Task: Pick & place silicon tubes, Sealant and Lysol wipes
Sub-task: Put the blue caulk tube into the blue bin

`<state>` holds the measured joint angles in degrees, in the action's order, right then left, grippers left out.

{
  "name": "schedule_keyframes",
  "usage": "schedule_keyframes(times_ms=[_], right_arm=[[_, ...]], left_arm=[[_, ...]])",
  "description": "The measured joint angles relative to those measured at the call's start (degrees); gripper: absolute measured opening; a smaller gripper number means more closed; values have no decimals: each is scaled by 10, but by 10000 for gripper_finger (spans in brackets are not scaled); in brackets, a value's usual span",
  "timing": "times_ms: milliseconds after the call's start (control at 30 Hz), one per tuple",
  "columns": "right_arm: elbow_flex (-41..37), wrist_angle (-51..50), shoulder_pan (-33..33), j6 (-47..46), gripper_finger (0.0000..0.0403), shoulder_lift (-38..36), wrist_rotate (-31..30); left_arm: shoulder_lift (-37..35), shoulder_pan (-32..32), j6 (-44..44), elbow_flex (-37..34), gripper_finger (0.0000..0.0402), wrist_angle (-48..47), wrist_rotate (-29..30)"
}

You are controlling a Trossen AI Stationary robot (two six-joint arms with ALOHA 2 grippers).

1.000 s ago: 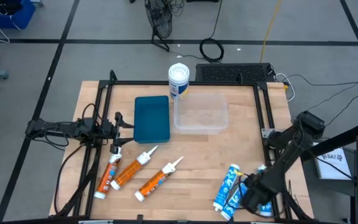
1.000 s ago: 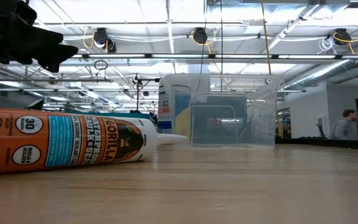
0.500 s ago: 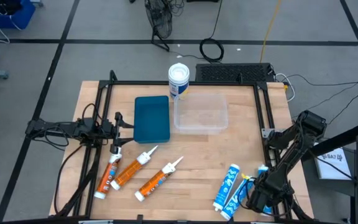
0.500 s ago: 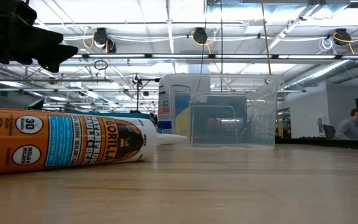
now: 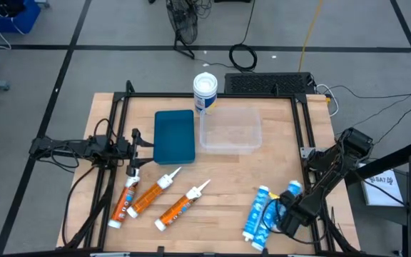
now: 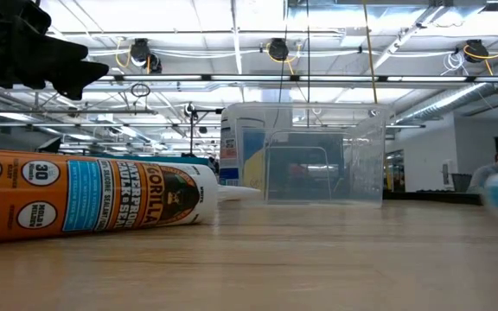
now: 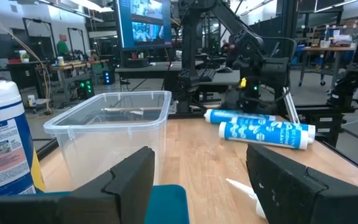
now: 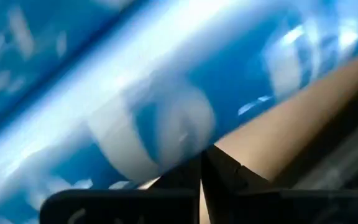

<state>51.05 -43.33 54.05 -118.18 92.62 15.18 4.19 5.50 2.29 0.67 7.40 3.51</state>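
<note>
A: Right gripper (image 5: pixel 285 214)?
B: Fingers pressed together against a blue tube (image 5: pixel 288 196), well off the clear tub (image 5: pixel 230 129); its long axis runs diagonally, pointing to the right of the tub.
A: Left gripper (image 5: pixel 135 142)?
B: More than half open, empty.

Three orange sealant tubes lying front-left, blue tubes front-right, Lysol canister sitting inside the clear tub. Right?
Not quite. In the high view the white-lidded Lysol wipes canister stands outside the clear plastic tub, by its back-left corner. The three orange sealant tubes and the blue tubes are as stated.
</note>
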Motion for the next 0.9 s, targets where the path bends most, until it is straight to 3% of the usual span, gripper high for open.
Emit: schedule_keyframes(times_ms=[233,600,667,767,833,900], right_arm=[[1,5,-39,90,0,-1,-144],[-6,33,-32,136,0,-1,-215],[-19,81,-31,170,0,-3,-239],[-51,229,-37,232,0,0,-363],[-71,342,-44,314,0,0,-449],[-86,465,-54,415,0,-1,-493]], left_arm=[[0,0,0,0,253,1,0],[0,0,0,0,253,1,0],[0,0,-1,0,253,1,0],[0,0,-3,0,253,1,0],[0,0,-3,0,253,1,0],[0,0,-3,0,253,2,0]])
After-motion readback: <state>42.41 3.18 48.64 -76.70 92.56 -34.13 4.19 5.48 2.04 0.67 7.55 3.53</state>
